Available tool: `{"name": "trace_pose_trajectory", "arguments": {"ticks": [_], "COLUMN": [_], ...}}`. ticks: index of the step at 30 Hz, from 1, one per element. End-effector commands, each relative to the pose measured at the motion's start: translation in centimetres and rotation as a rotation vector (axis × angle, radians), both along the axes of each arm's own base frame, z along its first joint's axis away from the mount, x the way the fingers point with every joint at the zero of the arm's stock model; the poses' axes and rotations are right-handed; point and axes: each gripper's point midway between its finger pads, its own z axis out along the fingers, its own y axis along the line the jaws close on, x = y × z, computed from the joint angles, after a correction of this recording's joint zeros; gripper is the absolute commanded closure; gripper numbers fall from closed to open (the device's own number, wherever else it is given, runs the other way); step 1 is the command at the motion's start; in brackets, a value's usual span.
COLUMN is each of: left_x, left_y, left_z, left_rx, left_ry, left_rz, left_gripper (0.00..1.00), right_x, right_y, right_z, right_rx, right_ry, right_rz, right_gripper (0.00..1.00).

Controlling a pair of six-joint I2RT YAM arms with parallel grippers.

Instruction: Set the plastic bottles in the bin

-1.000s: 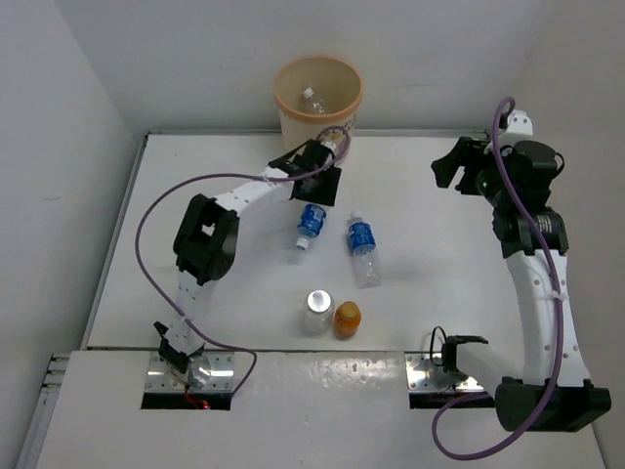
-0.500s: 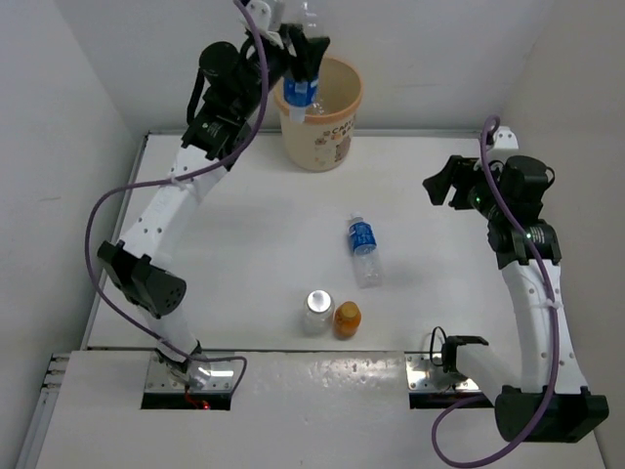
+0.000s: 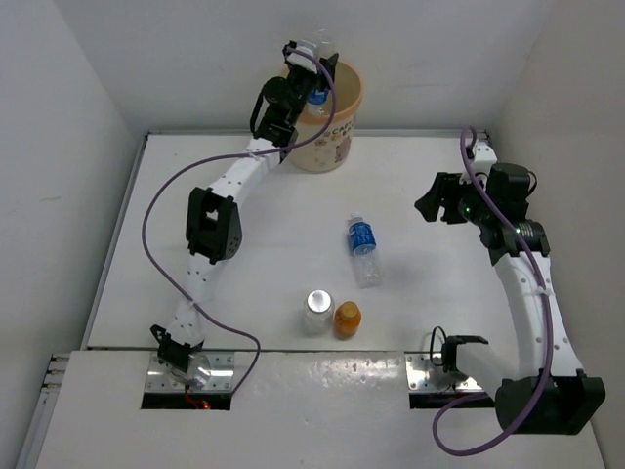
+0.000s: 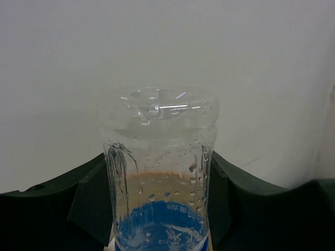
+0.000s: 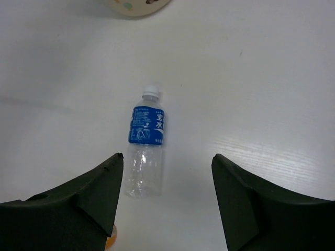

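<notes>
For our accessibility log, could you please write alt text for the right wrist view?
A plastic bottle with a blue label and white cap lies on the white table between the open jaws of the right gripper. The bin peeks in at the top edge.

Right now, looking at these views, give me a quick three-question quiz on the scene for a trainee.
1. True or false: the right claw is shut on a bottle.
2. How many bottles are on the table?
3. The held bottle in the left claw is: A above the bin; B on the table; C in the right claw.
Key: 1 false; 2 three (blue-label bottle, silvery-topped bottle, orange bottle); 3 A.
</notes>
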Motion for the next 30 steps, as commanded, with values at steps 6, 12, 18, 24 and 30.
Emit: {"name": "trace_pose_trajectory", "arguments": {"ticks": [6, 12, 18, 24, 30], "left_x": [0.7, 0.9, -3.5, -8.0, -16.9], "left_y": [2.6, 4.5, 6.9, 9.5, 15.1], "left_z": [3.7, 4.5, 13.4, 14.1, 6.7], "left_rx": [-0.051, -0.104, -0.137, -0.037, 0.095], "left_ry": [-0.179, -0.144, -0.256, 0.009, 0.298], "left_rz": [0.127, 0.152, 0.143, 0.157, 0.176], "left_gripper": [0.74, 0.00, 0.00, 0.00, 0.00], "right_x": [-0.2, 0.5, 1.5, 1.4, 3.3], "right_y": [0.1, 0.6, 2.8, 7.5, 9.7], "right_z": [-2.9, -4.1, -5.9, -8.8, -11.4], "right_rx": [-0.030, -0.015, -0.046, -0.126, -0.195], "right_ry": [0.073, 0.109, 0.176, 0.299, 0.409], "right_rz": [0.041, 0.053, 0.108, 0.231, 0.240], "right_gripper": [0.31, 0.29, 0.32, 0.33, 0.30]}}
